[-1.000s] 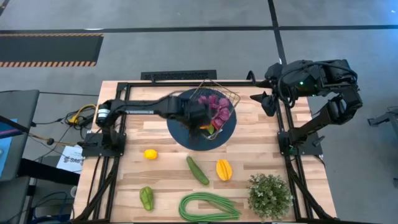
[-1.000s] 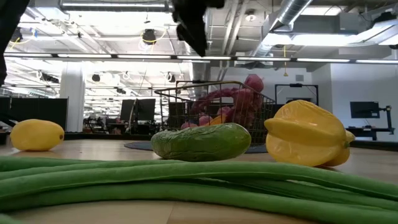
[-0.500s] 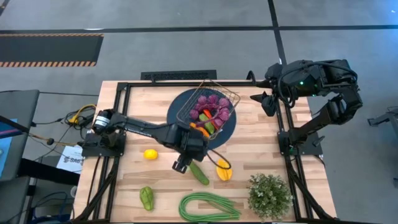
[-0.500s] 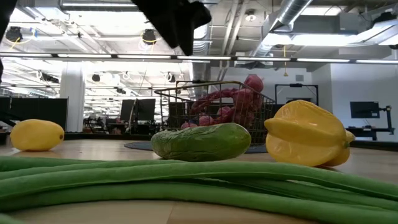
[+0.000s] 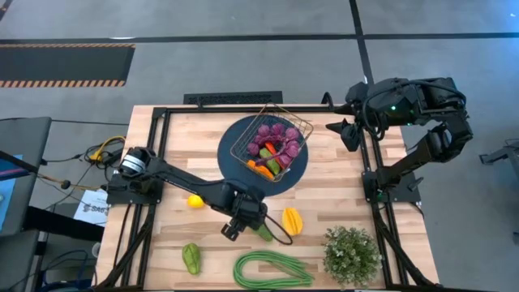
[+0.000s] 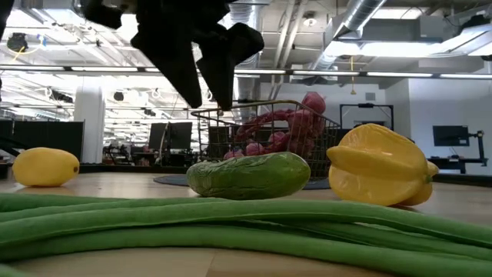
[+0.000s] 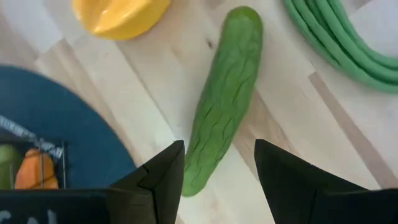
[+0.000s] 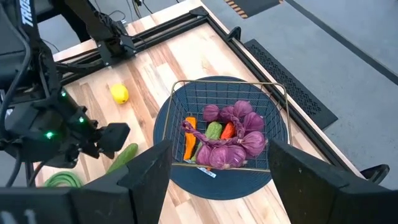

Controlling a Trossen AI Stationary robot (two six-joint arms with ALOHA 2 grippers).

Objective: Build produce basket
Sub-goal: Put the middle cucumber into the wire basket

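The green cucumber lies flat on the wood near the table's middle. My left gripper hovers open above its end nearest the blue plate, a finger on each side, touching nothing. In the low view the left gripper hangs clear above the cucumber. The wire basket rests on the round blue plate, holding purple onions, an orange carrot and a green piece. My right gripper waits open at the far right.
A yellow-orange fruit lies just right of the cucumber. The lemon is to its left. Green pepper and long beans lie along the near edge. The potted plant stands at the near right corner.
My left gripper has swung away from over the basket toward the table's near edge. It has come down over the cucumber. The basket and the produce on the table have stayed where they were.
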